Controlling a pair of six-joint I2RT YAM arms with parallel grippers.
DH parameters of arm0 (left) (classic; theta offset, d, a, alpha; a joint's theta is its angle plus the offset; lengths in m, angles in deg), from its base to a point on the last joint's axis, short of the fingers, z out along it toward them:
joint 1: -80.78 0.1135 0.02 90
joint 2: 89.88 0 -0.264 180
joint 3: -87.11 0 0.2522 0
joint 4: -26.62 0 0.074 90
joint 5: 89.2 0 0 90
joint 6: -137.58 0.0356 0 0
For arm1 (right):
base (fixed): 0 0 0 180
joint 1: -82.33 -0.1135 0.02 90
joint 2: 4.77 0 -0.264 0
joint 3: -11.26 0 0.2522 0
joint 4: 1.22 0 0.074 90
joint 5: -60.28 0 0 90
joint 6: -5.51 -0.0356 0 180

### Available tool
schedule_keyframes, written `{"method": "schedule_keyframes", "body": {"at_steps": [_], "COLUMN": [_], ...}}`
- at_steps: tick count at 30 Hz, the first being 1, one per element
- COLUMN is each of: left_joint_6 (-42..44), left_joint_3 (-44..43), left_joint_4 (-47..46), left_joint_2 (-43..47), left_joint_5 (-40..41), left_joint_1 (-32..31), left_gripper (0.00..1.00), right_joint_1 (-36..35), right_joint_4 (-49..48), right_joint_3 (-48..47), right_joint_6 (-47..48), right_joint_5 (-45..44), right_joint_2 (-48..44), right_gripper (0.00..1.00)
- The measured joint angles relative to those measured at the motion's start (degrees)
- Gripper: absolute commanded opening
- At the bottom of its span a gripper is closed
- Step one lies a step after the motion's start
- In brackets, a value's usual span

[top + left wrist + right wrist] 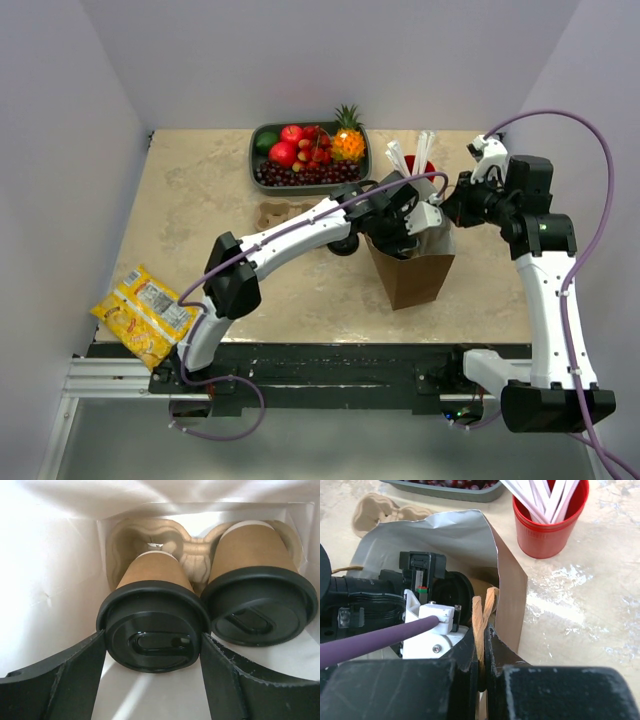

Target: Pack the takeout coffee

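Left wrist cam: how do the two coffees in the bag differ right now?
The left cup has its lid between the left gripper's opening fingers; the right cup stands free, outside the fingers. The left cup is above the left hole of the cardboard carrier, the right cup in its right hole. Both are kraft-brown, black-lidded and upright.

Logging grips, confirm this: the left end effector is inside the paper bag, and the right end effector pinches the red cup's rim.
One error: the right end effector pinches the bag's twisted handle instead; the right wrist view shows it. The rest holds.
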Motion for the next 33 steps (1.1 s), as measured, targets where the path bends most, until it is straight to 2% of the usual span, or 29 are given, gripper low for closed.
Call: {"method": "schedule_keyframes", "body": {"at_steps": [5,17,18,33], "left_joint_6": [-0.33,-0.44,-0.44,-0.52], "left_joint_3": [0.02,0.52,0.66,1.86], "left_joint_4": [-1.44,-4.52,-4.70,-4.79], "left_joint_2": [-0.70,-0.76,-0.72,1.73], "left_joint_5": [0.15,0.98,1.07,2.82], "left_joint_1": [0.22,0.55,0.55,0.79], "left_gripper": [0.79,0.95,1.00,1.00], "right_joint_1": [0.02,0.04,0.04,0.04], "right_joint_4": [-0.42,-2.29,-2.27,-3.10], "right_joint_3": [0.24,0.44,0.44,0.44], "right_joint_6": [-0.04,-0.13,-0.13,-0.81], "right_joint_5": [-1.27,-1.84,-1.84,0.76], "right_joint_2": [0.00,0.00,0.00,-0.20], "right_gripper": [0.00,0.00,0.00,0.00]}}
